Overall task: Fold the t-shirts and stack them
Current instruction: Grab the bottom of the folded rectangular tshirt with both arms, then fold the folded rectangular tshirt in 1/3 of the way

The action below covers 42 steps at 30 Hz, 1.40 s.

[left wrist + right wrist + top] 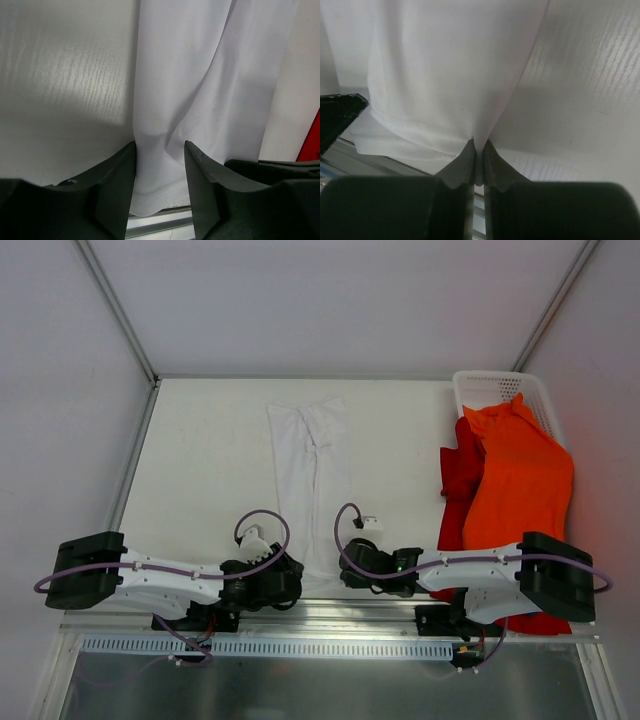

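The white t-shirt [312, 480] lies as a long narrow strip down the middle of the table, its hem at the near edge. My left gripper [291, 575] is open, its jaws either side of the hem's left corner [160, 145] with the cloth [200, 75] between them. My right gripper [346, 570] is shut on the hem's right edge [477, 142], with the white cloth [445, 65] pinched between the tips. The orange t-shirt [520, 485] lies at the right, half out of the basket, over the red t-shirt [460, 475].
A white mesh basket [490, 388] stands at the back right corner. A metal rail [330, 615] runs along the table's near edge just under both grippers. Grey walls close in the table at the left, back and right.
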### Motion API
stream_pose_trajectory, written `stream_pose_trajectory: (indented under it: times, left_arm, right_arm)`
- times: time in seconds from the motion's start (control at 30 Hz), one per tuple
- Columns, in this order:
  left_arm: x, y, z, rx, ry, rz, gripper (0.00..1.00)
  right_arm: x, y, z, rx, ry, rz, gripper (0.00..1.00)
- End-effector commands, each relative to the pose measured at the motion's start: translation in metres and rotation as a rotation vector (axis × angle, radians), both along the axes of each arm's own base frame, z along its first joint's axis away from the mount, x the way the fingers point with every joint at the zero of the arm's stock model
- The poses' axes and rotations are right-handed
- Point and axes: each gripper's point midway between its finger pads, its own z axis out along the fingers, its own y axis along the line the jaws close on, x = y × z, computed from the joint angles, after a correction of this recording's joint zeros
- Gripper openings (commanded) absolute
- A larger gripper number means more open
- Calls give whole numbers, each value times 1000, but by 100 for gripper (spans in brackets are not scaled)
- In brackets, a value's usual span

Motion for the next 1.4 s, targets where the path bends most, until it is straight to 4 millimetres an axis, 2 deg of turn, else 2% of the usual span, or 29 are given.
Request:
stream_pose_trajectory:
  times: [0.0,0.03,0.07,0.27,0.37,0.47,0.5,0.57,0.6,0.67,0.83,0.93,0.97,1.07,1.27,1.37]
  left_arm:
    - [-19,52,-41,241,95,-36,40]
    - [-20,51,-41,243,98,-37,36]
    - [-21,51,-43,250,101,-37,28]
    - [-24,42,-42,269,102,-60,13]
    - [-24,38,-38,266,94,-76,0]
    - [-23,29,-27,248,76,-114,0]
    - [-23,27,-24,244,72,-122,0]
    - [-22,20,-12,227,50,-150,0]
    - [-21,19,-8,223,42,-155,0]
    - [-19,14,6,198,16,-175,0]
    - [-11,13,36,171,-61,-202,0]
    - [-5,13,54,166,-110,-212,0]
    - [-3,11,62,162,-123,-214,0]
    - [5,12,77,179,-144,-218,0]
    - [34,26,103,193,-184,-161,0]
    - [52,37,117,211,-211,-114,0]
  right_arm:
    - [-6,-18,-16,-90,32,-40,6]
    - [-7,-19,-17,-98,34,-40,3]
    - [-7,-20,-18,-109,35,-42,2]
    - [-7,-18,-18,-118,32,-37,1]
    - [-8,-16,-18,-122,34,-30,0]
    - [-10,-13,-11,-130,28,-19,0]
    - [-10,-5,-3,-118,17,-9,0]
    - [-9,-8,5,-144,-1,-12,1]
    - [-8,-1,16,-130,-11,-11,0]
    - [-5,-6,23,-161,-28,-16,0]
    - [4,1,53,-185,-70,-3,1]
    - [10,2,64,-203,-79,-2,0]
    - [13,9,72,-196,-84,12,0]
    - [23,18,86,-190,-83,23,1]
    - [44,22,93,-213,-59,31,0]
    - [62,22,97,-218,-50,20,1]
